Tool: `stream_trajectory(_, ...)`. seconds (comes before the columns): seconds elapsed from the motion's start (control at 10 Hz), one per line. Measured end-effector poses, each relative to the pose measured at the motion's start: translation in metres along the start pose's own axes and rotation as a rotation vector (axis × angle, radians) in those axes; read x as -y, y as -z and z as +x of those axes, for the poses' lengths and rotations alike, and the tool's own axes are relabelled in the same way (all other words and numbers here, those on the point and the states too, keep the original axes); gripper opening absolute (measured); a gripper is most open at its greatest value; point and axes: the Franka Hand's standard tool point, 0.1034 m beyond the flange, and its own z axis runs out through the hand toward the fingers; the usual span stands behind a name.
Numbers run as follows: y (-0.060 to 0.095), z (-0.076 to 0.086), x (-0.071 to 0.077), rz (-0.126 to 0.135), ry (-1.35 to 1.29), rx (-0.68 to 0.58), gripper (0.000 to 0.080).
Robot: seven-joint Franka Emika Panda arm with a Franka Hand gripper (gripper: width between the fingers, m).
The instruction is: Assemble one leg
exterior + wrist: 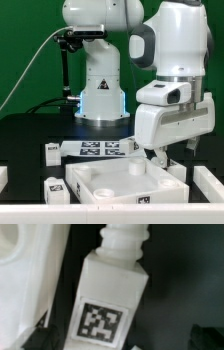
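Exterior view shows the Panda arm low over the dark worktop. Its end effector is just behind the white tray-like body, at that body's corner on the exterior view's right. I cannot pick out the leg from this camera.

Wrist view fills that in. The leg sits just beside the body's edge with a dark gap between them, and its tag faces the camera. Its long axis runs straight away from the end effector, tagged end nearest and knobbed tip farthest. The dark fingertips stand spread, one on each side of the tagged end, and the one away from the body is clearly not touching the leg.

In my judgement, the coming move depends on closing squarely across the leg's width.
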Motion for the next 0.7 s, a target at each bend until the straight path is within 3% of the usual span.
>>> stream_trajectory(0.6,-0.012,-0.003,0.004,0.008,0.005,0.000,0.0650)
stream_trajectory(0.7,-0.012,-0.003,0.004,0.008,0.005,0.000,0.0544)
